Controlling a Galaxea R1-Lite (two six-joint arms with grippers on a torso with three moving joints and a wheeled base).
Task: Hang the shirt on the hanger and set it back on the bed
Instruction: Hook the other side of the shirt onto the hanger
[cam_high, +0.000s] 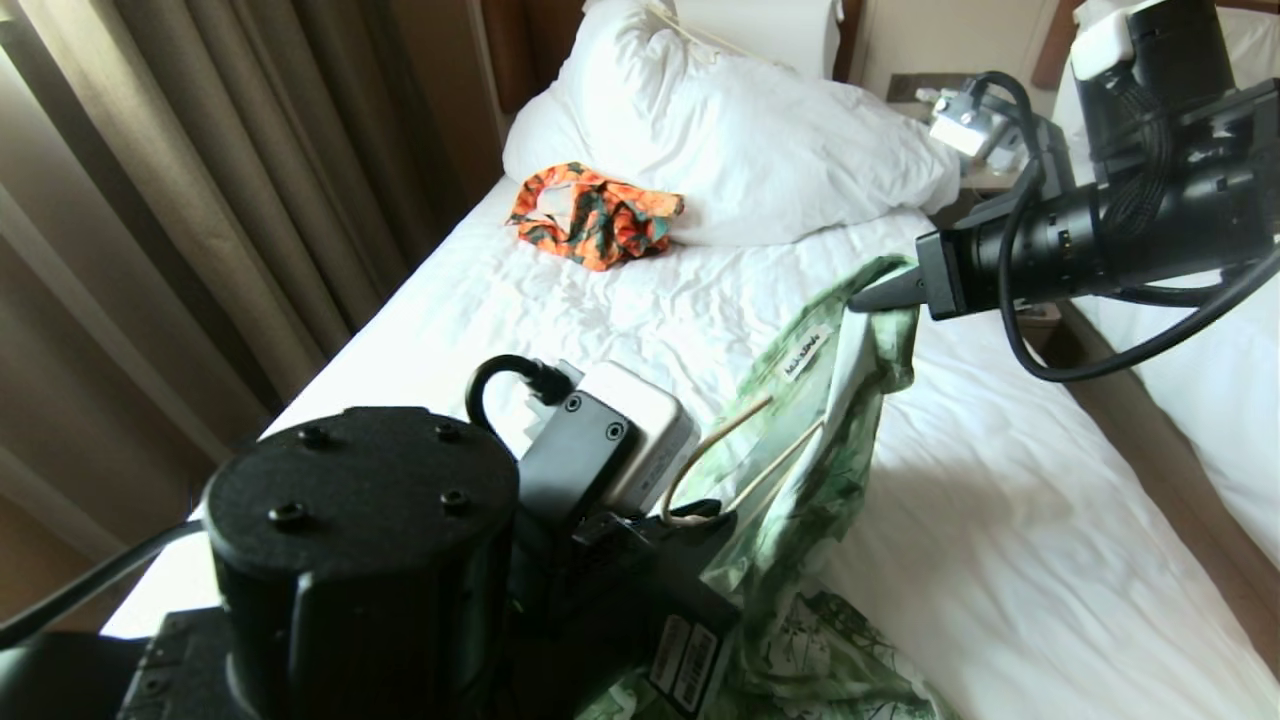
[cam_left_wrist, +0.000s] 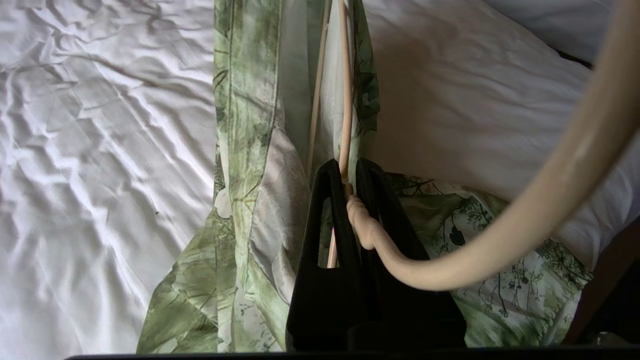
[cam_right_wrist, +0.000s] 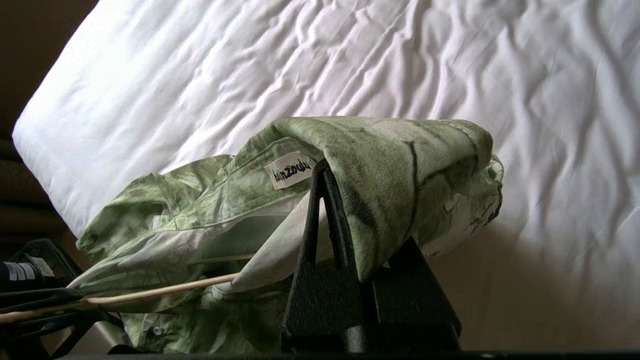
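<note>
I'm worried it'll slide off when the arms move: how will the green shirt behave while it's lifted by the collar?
Probably floppy: the shirt sags in folds from where the right gripper pinches the collar. It looks thin and light. It may slip along the hanger, whose smooth wire the left gripper clamps at the twisted neck.

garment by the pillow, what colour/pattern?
Orange with dark green patches, crumpled garment lying beside the pillow. Shows only in the head view.
</note>
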